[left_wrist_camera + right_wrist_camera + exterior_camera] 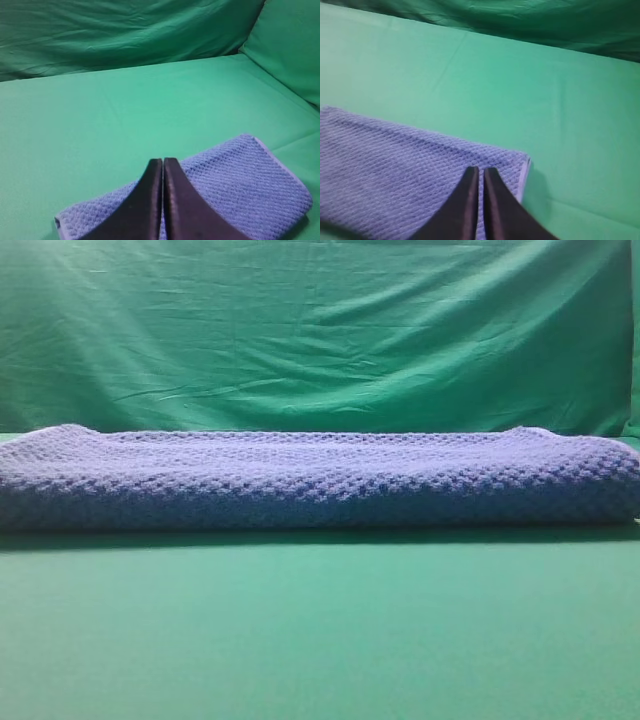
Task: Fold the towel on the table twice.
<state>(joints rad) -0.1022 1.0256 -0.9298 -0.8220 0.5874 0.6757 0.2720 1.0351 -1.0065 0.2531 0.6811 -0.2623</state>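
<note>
The blue-grey waffle-weave towel (320, 480) lies folded in a long band across the green table (320, 630), spanning the whole exterior view. No gripper shows in that view. In the left wrist view my left gripper (163, 161) is shut, its dark fingers pressed together over one end of the towel (240, 185). My right gripper (481, 170) is likewise shut, hovering above the other end of the towel (395, 165) near its hemmed corner. I see no cloth between either pair of fingers.
A wrinkled green cloth backdrop (320, 330) hangs behind the table. Bare green tabletop (125, 110) stretches beyond the towel in both wrist views and in front of it in the exterior view.
</note>
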